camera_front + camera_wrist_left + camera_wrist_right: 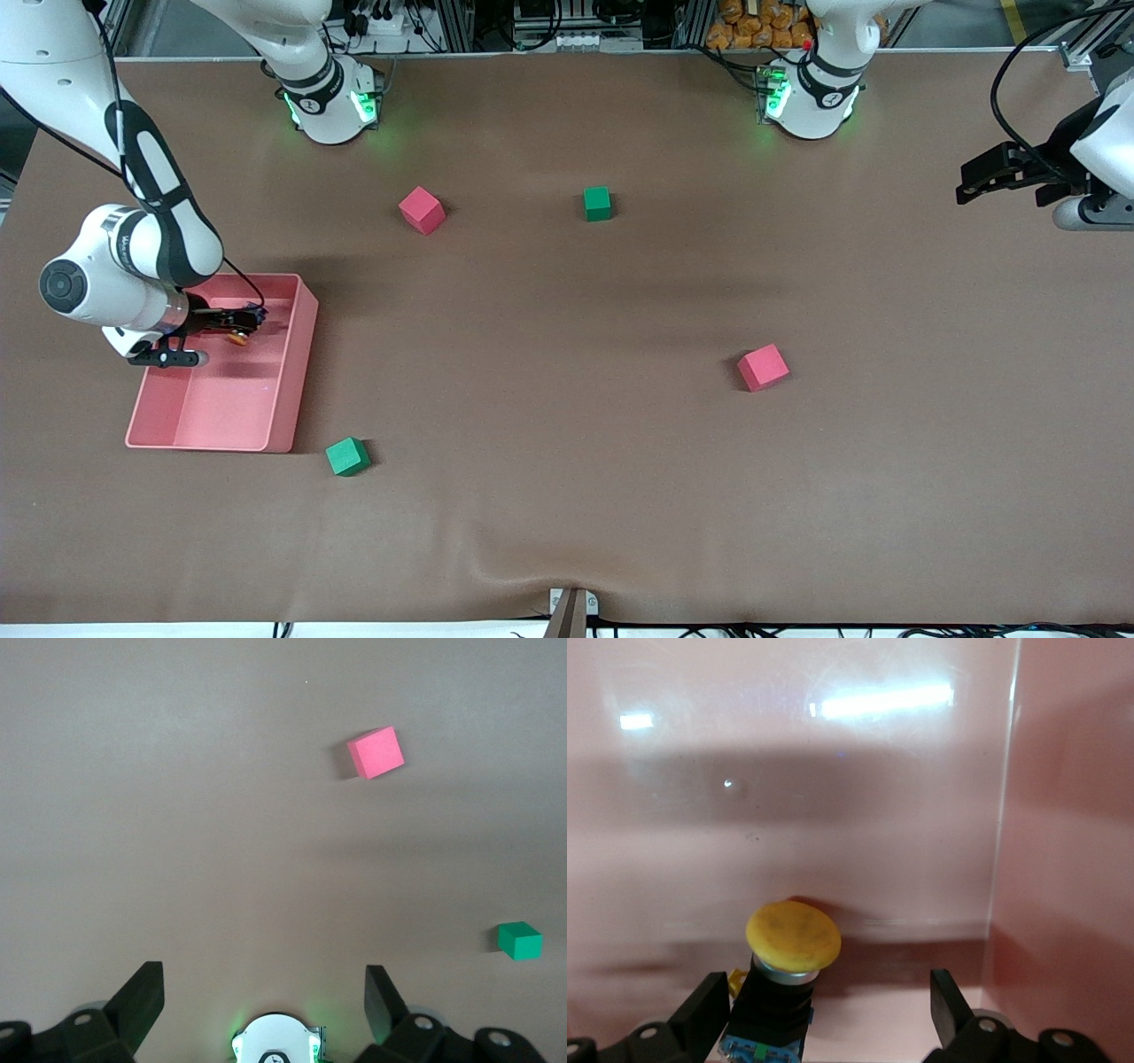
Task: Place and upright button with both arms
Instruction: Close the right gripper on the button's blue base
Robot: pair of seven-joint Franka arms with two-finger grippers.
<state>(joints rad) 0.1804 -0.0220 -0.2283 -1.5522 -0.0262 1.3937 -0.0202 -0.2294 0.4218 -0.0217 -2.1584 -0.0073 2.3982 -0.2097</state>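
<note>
Right gripper [824, 1010] down inside the pink tray [292, 390] at the right arm's end of the table, fingers [950, 997] spread wide, gripping nothing. Button [788, 961] in the tray between those open fingers, close to one of them, orange-yellow cap [793, 935] on a black body; contact with the finger unclear. Left gripper [264, 1005] up over bare table at the left arm's end, waiting, fingers apart and empty. Red cube [422, 210] and green cube [598, 203] near the bases, second red cube [763, 367] mid-table toward the left arm's end, second green cube [347, 456] just beside the tray's near corner.
</note>
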